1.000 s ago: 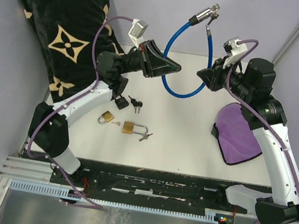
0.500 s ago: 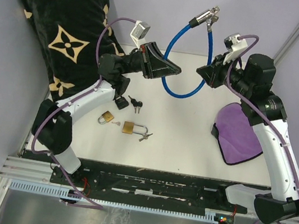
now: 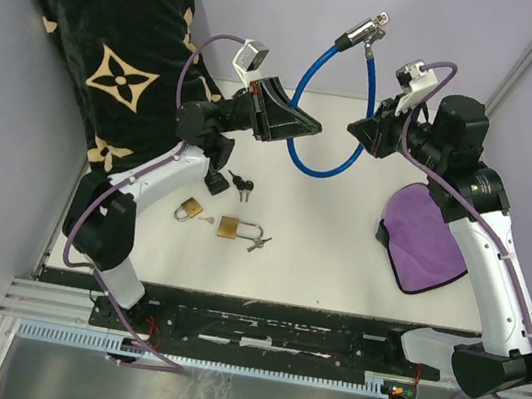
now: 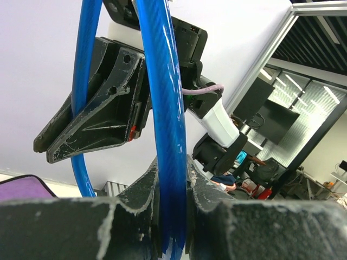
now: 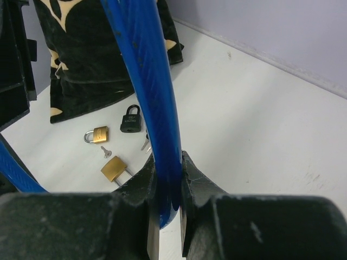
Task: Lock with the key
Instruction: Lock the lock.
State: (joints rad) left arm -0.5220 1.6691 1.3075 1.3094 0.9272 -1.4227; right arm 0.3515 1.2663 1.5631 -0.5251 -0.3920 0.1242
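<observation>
White tabletop and lavender walls are framing the scene, with both arms working above the surface. At the centre, the left gripper (image 3: 306,122) is clenching the left side of the blue cable lock (image 3: 319,171), and the right gripper (image 3: 360,131) is clamping the right side the same way. Between them the cable is hanging in the air as a glossy, stiff-looking loop. Its ends are meeting at a metal lock head (image 3: 356,36) up top, where a key (image 3: 377,27) is sitting or dangling; I cannot tell which. Lifting and steadying look done, while the key turn appears not yet made, and neither gripper is free for it.

Below, a small brass padlock (image 3: 188,211), a larger brass padlock (image 3: 234,228) and a black padlock (image 3: 215,182) are lying beside loose keys (image 3: 242,186), with a purple cloth (image 3: 427,240) to the right.
</observation>
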